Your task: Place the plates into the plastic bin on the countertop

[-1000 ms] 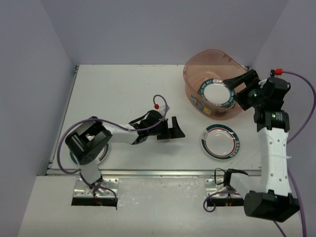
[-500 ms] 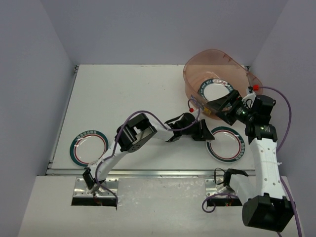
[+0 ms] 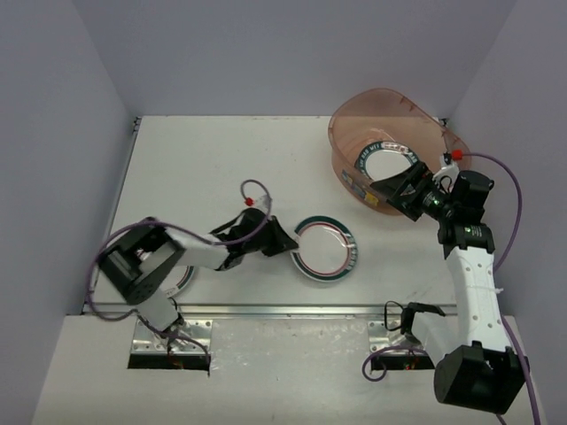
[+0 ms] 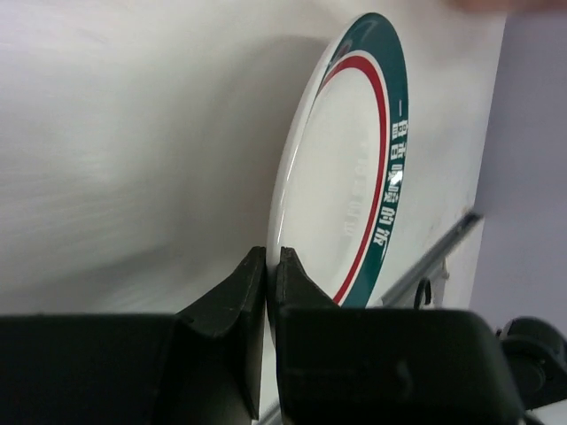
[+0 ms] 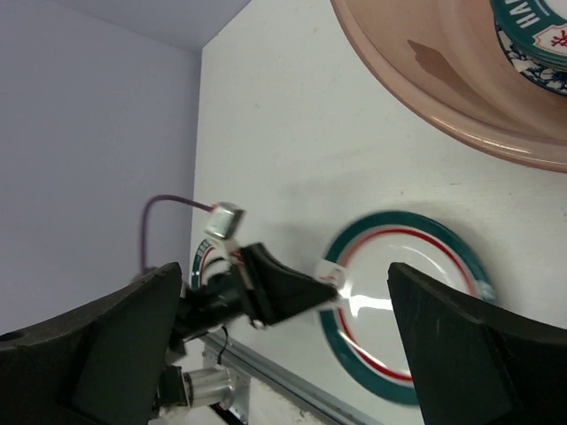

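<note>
Two hazards are standing out while the left gripper point(image 4: 266, 276) is clenching its black fingertips on the near rim of the round white ceramic plate with a green band and red stripe point(image 3: 324, 251). That plate is sitting on the flat white countertop point(image 3: 213, 159), well short of the large translucent pinkish-brown plastic bin point(image 3: 347, 146); whether it is lying flat or is slightly raised I cannot tell. Such a shallow bite on a glazed edge is likely risking a slip, with the plate pivoting, drooping and knocking the bin's rolled rim. The right gripper point(image 3: 403, 184), with its fingers spread wide and grasping nothing, is hanging over the bin's near wall, so the two arms are probably heading for a crowded approach there. A hard drop onto the teal-lettered round plate point(image 3: 383, 166) lying inside the bin is also threatening chips. Another striped plate point(image 3: 183, 280) is lying half hidden beneath the left arm, beside the metal rail point(image 3: 283, 310). Pale lavender wall panels point(image 3: 266, 53) are enclosing the surface.
</note>
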`<state>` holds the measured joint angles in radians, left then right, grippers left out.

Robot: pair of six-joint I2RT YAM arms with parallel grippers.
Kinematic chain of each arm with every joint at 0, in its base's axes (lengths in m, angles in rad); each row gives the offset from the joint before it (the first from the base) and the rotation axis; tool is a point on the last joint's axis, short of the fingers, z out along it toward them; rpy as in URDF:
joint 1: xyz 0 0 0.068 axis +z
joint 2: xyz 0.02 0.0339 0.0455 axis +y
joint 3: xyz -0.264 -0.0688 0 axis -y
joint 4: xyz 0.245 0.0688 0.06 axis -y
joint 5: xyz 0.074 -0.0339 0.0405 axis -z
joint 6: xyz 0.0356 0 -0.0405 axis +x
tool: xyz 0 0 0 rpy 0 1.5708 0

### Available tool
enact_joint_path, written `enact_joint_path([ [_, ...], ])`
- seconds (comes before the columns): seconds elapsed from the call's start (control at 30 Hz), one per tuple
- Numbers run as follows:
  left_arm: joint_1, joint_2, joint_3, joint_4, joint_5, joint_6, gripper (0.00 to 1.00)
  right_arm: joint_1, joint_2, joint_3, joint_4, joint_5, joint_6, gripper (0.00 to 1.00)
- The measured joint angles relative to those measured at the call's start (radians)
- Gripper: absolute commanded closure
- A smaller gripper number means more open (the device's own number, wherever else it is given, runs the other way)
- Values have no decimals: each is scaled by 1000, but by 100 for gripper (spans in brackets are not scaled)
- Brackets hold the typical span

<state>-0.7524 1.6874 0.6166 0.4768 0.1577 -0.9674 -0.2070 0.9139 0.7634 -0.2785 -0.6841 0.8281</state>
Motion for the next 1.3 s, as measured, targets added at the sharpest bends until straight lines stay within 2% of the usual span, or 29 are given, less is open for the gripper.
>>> enact_joint_path([
  [0.07,128,-202,-106,-72,-11,38,100,5,25,-34,57,-57,0,1],
  [0.17,270,-466,-151,-171,-34,90,100,62,97,-47,93,-103,-23,1],
  [0.27,324,-660,-145,-246,-15,127,100,206,166,-32,113,-92,-73,1],
  [0.33,330,-764,-129,-305,-3,142,100,310,207,-22,133,-89,-95,6],
  [0.5,330,-880,-81,-408,44,156,100,363,266,-19,177,-95,-103,16],
  [0.67,331,-883,-69,-436,94,151,100,407,277,-19,231,-129,-85,23],
  [0.8,331,-859,-71,-427,144,136,100,439,280,-20,292,-160,-47,63],
  [0.83,331,-853,-74,-420,154,129,91,444,283,-20,314,-167,-34,79],
  [0.87,331,-849,-76,-415,163,124,79,447,289,-20,340,-178,-20,98],
  [0.9,331,-847,-77,-412,172,120,61,449,297,-21,369,-191,-6,100],
  [0.93,331,-846,-77,-409,178,122,24,451,308,-22,401,-204,14,100],
  [0.97,331,-847,-77,-400,182,117,2,449,320,-23,418,-212,30,100],
  [1.07,330,-854,-39,-433,163,126,0,421,342,-20,415,-230,63,100],
  [1.13,330,-875,20,-538,94,151,0,366,338,-5,358,-204,75,100],
  [1.2,329,-934,101,-677,-52,183,0,243,326,23,292,-138,108,100],
  [1.3,329,-1050,209,-820,-238,239,0,58,313,81,214,61,163,100],
])
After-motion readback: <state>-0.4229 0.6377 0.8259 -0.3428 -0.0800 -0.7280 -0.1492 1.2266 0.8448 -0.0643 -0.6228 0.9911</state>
